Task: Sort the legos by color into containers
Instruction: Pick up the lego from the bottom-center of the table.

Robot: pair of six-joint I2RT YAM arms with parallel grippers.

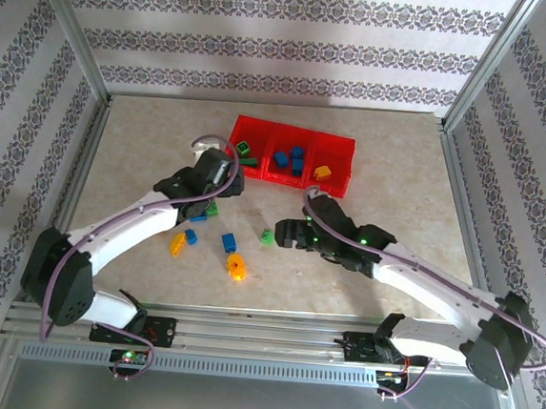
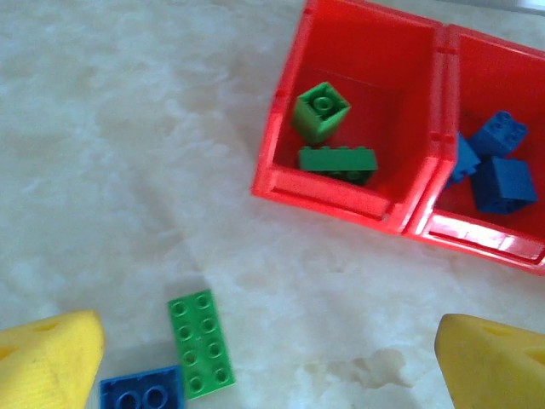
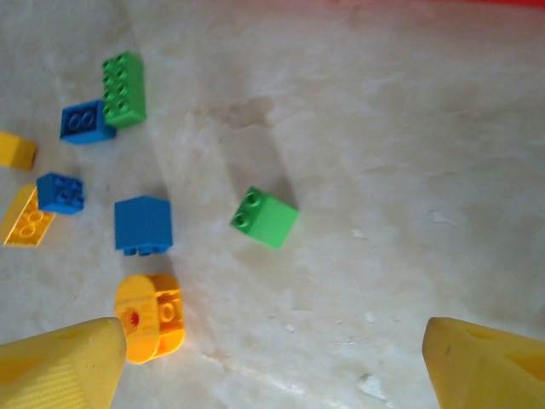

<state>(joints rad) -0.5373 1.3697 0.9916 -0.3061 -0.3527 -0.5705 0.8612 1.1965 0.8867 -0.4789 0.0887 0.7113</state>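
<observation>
Top external: red tray [image 1: 346, 158] on pale marbled tabletop [image 1: 144, 145], striped wallpaper [image 1: 286, 53]

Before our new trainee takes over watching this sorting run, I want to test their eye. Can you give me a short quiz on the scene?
1. True or false: the left compartment of the red tray holds two green bricks.
2. Pick one: the brick in the tray's right compartment is A) blue, B) yellow-orange, C) green.
3. One word: what colour is the loose brick on the table ahead of the open right gripper?
Key: 1 true; 2 B, the yellow-orange brick; 3 green.
</observation>
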